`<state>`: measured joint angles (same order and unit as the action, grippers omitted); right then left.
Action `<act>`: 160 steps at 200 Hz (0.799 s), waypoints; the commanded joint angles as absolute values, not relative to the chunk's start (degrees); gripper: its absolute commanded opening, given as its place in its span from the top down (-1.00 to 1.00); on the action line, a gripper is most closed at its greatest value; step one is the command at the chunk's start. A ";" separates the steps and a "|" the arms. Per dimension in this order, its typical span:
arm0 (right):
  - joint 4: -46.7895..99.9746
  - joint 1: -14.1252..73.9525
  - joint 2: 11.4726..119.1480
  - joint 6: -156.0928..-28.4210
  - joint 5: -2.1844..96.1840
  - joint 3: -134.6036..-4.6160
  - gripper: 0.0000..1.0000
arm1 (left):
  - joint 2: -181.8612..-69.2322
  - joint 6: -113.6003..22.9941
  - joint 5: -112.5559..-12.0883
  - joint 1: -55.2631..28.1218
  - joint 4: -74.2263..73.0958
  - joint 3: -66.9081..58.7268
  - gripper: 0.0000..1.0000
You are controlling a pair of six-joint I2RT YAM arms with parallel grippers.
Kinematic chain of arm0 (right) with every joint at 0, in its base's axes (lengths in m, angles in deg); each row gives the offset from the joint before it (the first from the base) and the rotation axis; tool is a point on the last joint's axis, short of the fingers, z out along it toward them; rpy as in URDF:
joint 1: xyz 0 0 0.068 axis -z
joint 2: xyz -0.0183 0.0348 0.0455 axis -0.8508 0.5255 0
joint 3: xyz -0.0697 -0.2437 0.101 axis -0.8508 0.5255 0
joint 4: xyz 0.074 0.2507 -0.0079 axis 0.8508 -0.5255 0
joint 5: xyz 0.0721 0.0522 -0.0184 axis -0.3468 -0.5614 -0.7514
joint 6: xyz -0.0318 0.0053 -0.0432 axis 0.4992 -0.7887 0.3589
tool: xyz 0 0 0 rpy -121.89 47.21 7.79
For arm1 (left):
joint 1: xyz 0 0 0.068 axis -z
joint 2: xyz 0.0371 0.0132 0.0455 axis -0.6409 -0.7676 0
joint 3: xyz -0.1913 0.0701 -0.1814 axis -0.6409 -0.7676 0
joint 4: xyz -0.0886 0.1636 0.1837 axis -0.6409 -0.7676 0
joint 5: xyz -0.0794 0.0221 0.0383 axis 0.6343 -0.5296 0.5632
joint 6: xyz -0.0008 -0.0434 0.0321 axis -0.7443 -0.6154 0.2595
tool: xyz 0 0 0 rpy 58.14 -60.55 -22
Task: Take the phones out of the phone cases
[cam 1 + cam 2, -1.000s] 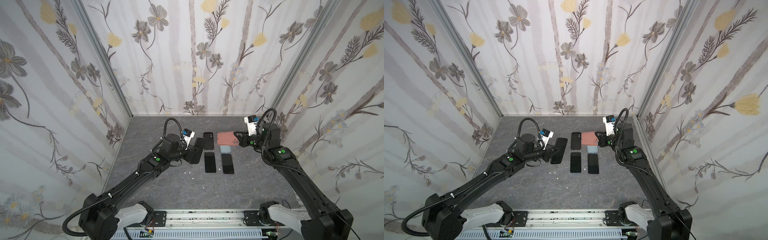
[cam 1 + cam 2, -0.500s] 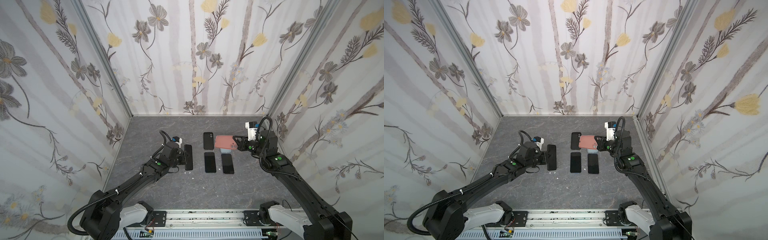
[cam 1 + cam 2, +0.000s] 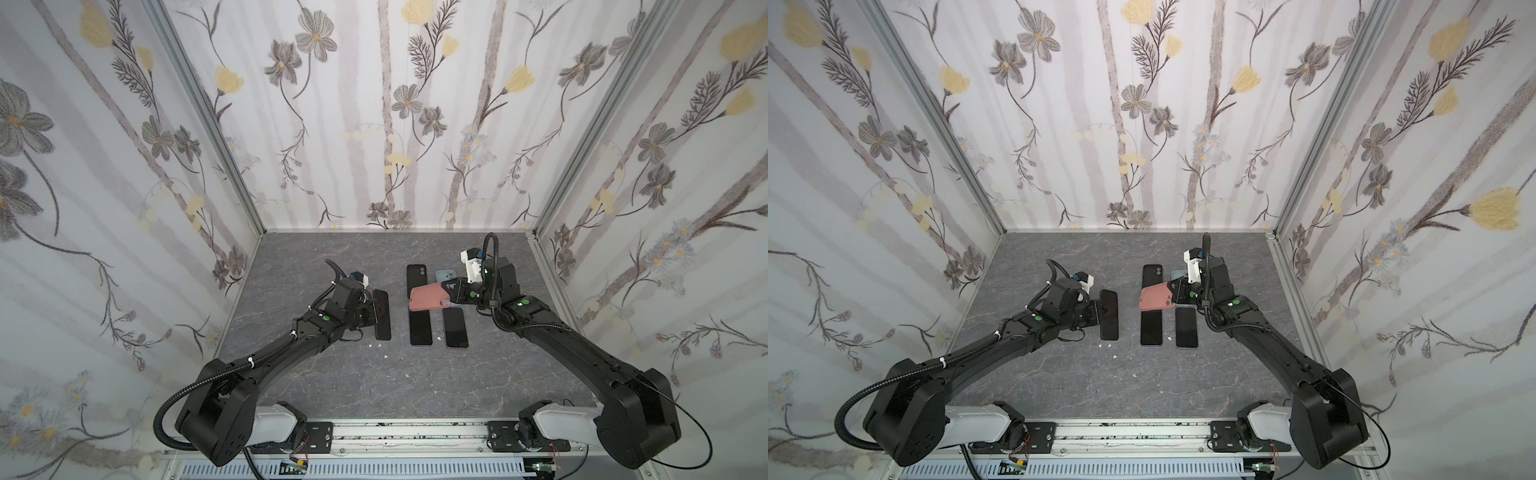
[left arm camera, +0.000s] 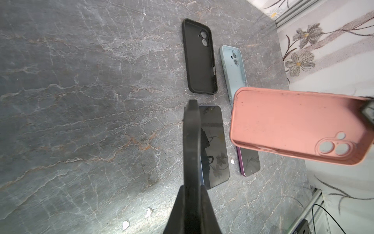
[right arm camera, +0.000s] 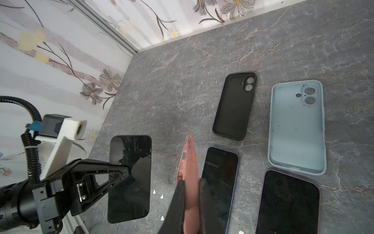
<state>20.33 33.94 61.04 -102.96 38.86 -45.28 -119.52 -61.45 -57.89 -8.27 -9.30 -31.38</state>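
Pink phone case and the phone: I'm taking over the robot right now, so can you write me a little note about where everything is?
Note: left gripper is shut on the black phone, held tilted and low; touching the table or not, I cannot tell.
The right gripper is shut on the empty pink case, lifted above the table by the other phones.
Done: phone is out of the case.
Left: probably set both down and let go.

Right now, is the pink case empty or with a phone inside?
Empty: the pink case shows its bare inside and open camera holes.
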 commanded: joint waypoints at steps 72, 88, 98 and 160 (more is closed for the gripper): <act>22.67 31.27 67.24 -97.84 33.60 -46.85 1.00 | -128.14 -56.16 -48.46 -10.37 -6.22 -29.36 1.00; 23.10 31.07 67.48 -98.07 34.47 -46.67 1.00 | -129.33 -56.88 -48.12 -10.48 -5.52 -29.26 1.00; 23.19 31.02 67.76 -97.96 34.56 -46.67 1.00 | -129.96 -57.34 -47.77 -10.66 -5.10 -29.09 1.00; 22.40 30.90 70.81 -97.80 34.02 -47.11 1.00 | -134.23 -62.00 -42.24 -13.28 -0.42 -28.76 1.00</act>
<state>20.92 30.99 69.43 -98.41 34.42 -46.70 -133.27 -59.48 -45.89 -12.88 -5.15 -29.50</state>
